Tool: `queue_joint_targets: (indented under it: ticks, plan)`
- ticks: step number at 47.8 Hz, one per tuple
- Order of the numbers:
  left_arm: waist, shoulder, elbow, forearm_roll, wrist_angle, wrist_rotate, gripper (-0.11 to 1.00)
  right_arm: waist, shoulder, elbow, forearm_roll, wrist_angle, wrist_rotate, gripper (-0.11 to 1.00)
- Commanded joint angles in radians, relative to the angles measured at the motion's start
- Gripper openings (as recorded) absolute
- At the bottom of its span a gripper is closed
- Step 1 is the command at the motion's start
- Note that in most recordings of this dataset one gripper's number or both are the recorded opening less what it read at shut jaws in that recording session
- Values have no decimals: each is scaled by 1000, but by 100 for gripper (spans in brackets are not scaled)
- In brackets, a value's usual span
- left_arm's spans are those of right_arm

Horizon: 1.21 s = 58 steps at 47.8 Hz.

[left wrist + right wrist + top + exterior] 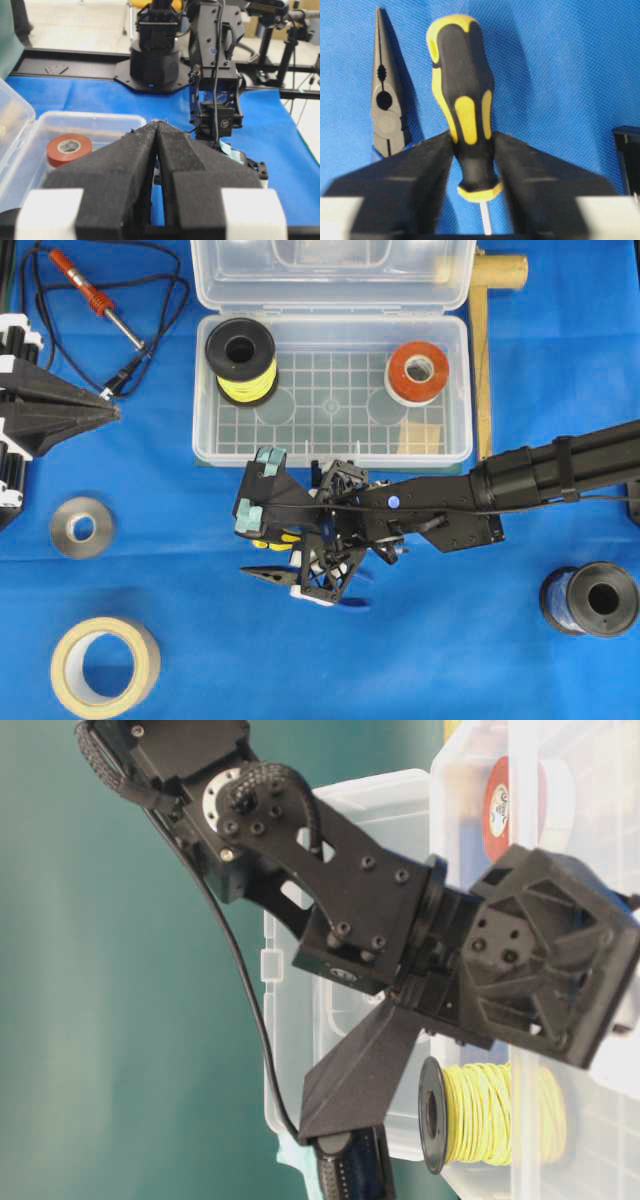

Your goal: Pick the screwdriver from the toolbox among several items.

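Outside the toolbox (330,450), just near of its front wall, the right end effector (472,150) pinches the screwdriver (465,110) by its yellow-and-black handle above the blue worktop (450,640), beside the pliers (385,100). Far left, the left end effector (157,135) rests pressed together.

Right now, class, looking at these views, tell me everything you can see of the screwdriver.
The screwdriver has a chunky black handle with yellow inlays, a yellow butt and collar, looking like rubbery plastic, and a thin silver shaft starting below the collar. The right gripper is shut on the lower handle, a finger on each side. It sits over blue cloth, outside the toolbox, with the pliers alongside, apart. Overhead, only bits of yellow show beneath the gripper.
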State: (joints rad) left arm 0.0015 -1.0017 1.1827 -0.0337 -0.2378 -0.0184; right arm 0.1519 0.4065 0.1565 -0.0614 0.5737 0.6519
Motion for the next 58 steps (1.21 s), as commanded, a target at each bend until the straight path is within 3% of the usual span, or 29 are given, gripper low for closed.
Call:
queue_joint_targets:
  ticks: [1, 5, 7, 15, 27, 44, 58]
  plan:
    - [2, -2, -25, -2, 2, 0, 0, -5, -35, -23, 0, 3, -8, 48]
    - [2, -11, -26, -2, 8, 0, 0, -3, -72, -18, -6, 26, -14, 71]
    - [0, -14, -26, -2, 9, 0, 0, -3, -107, -12, -9, 44, -15, 78]
    - [2, -23, -26, -2, 20, 0, 0, 6, -264, 18, -54, 124, -15, 64]
    - [2, -25, -26, -2, 37, 0, 0, 44, -583, 184, -216, 172, 2, 65]
    - [-3, -23, -25, -2, 48, -2, 0, 44, -1012, 561, -301, -5, 11, 65]
    - [-6, -25, -25, -2, 48, 0, 0, 41, -1233, 802, -364, -147, 12, 65]
